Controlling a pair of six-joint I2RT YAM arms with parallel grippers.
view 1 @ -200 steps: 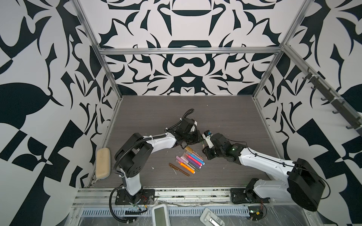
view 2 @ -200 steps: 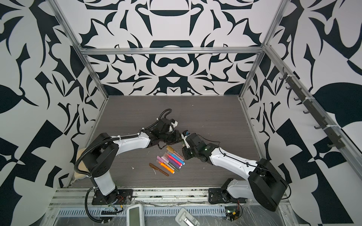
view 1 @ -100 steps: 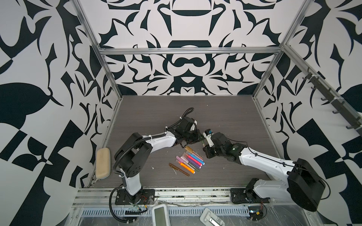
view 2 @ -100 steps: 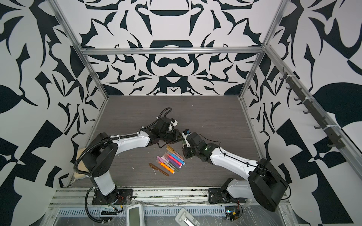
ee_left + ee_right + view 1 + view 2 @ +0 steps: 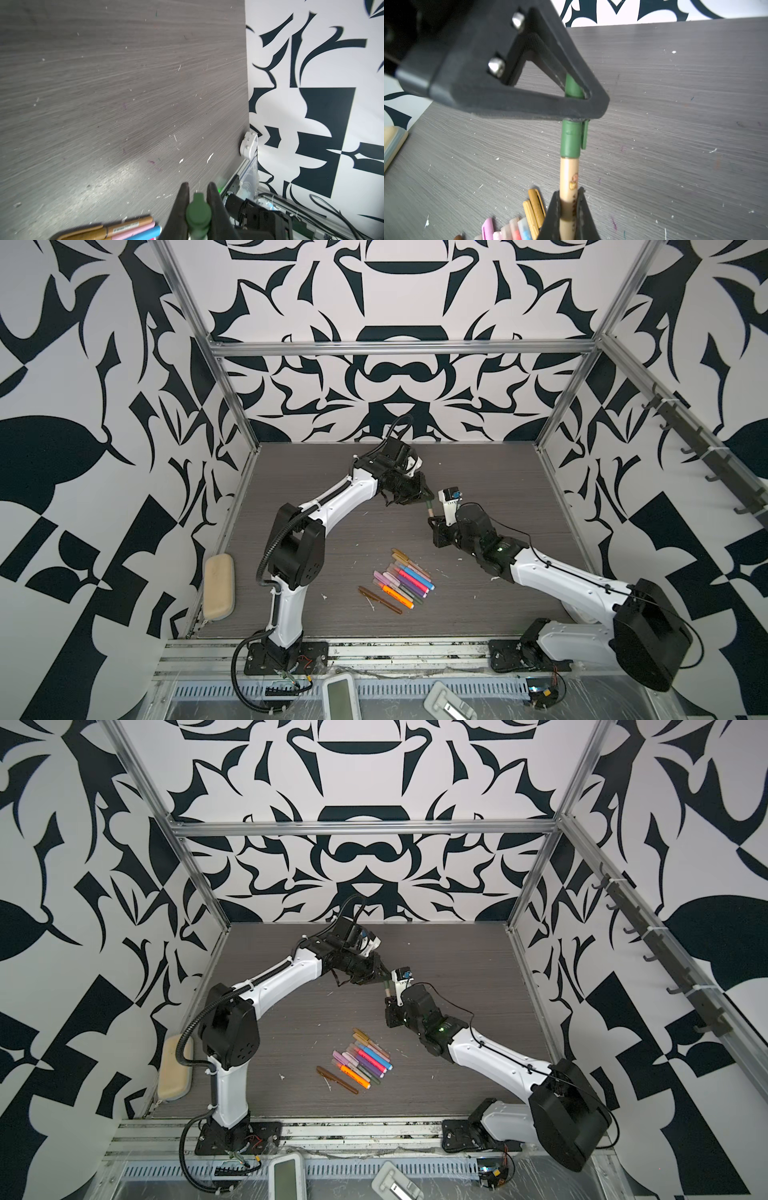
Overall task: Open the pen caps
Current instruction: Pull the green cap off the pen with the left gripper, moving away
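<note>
in both top views a beige pad (image 5: 219,592) lies at the lower left edge of the grey worktop (image 5: 316,472); the left arm (image 5: 336,499) reaches from lower left up toward the middle of the frame, and its jaws are clenched on the green cap (image 5: 570,139) of a thin pen; the left wrist view shows the cap's round end squeezed between the two black fingers (image 5: 182,205); the cap sits flush on the beige pen body (image 5: 569,176), with no gap showing, and the pen is held up off the worktop near frame centre; lower centre, the other pens (image 5: 405,580) lie side by side in a slanted row on the worktop, a brown pen (image 5: 380,600) just left of them; the right arm (image 5: 552,576) comes in from the lower right, its jaws grasping the pen body below the cap.
</note>
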